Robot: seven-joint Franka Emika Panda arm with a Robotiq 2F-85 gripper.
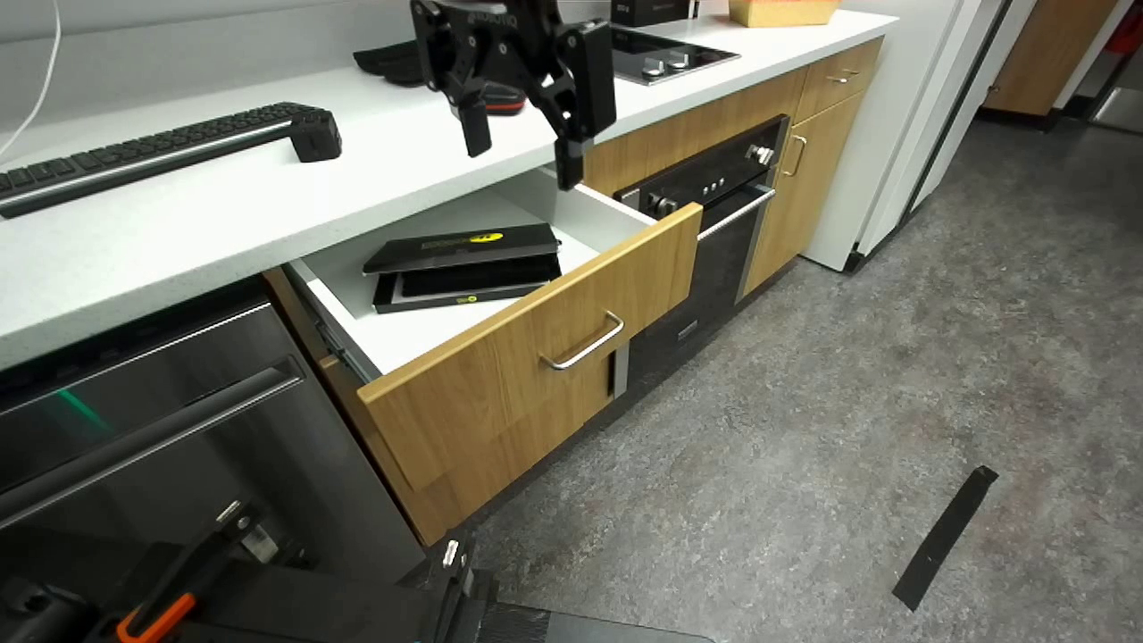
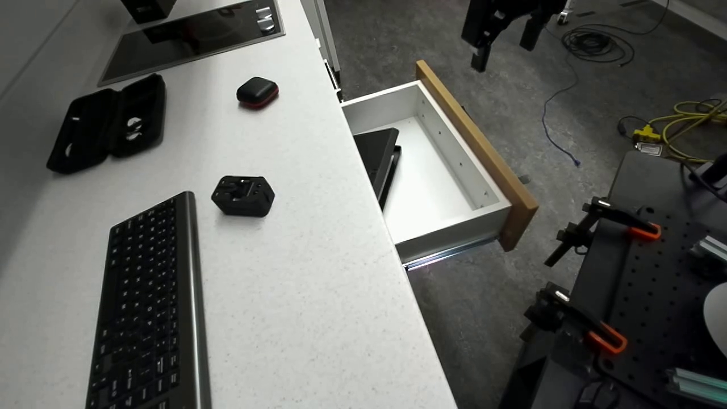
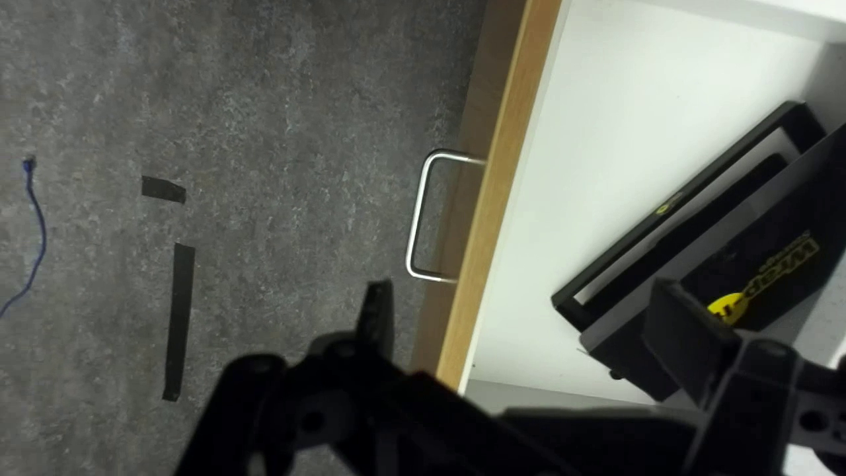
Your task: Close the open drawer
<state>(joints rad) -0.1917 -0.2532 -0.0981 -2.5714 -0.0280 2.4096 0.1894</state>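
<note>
On the desk (image 1: 223,214), far left: a dark keyboard (image 1: 152,152), with a black block (image 2: 243,196) just beside one of its ends.
Steel appliance front (image 1: 295,446): dark, beneath the desk; before it stands a black mount (image 1: 339,598), which carries orange-handled clamps (image 2: 578,318).
Drawer (image 1: 500,393): right of the steel appliance front, pulled out from under the desk; its oak-coloured front, with the silver handle (image 1: 589,349), stands out over the floor, and in an exterior view a gap of floor parts it from the mount.
Black box (image 1: 446,253): inside the drawer, its yellow-marked lid tilted over the tray; in an exterior view the desk edge hides part of it.
Gripper (image 1: 524,154): fingers pointing down and spread wide, higher than the drawer and apart from it; in the wrist view the top edge of the drawer front runs between them, one finger showing against the floor, the other against the black box.
Cases: on the desk beyond the keyboard, an opened black case (image 2: 91,125) and a small black-and-red case (image 2: 257,92).
Cooktop (image 1: 656,49): black glass, two silver knobs.
Oven (image 1: 723,259): below the cooktop, just right of the drawer.
Tape strip (image 1: 946,536): black, flat on the floor, farthest right.
</note>
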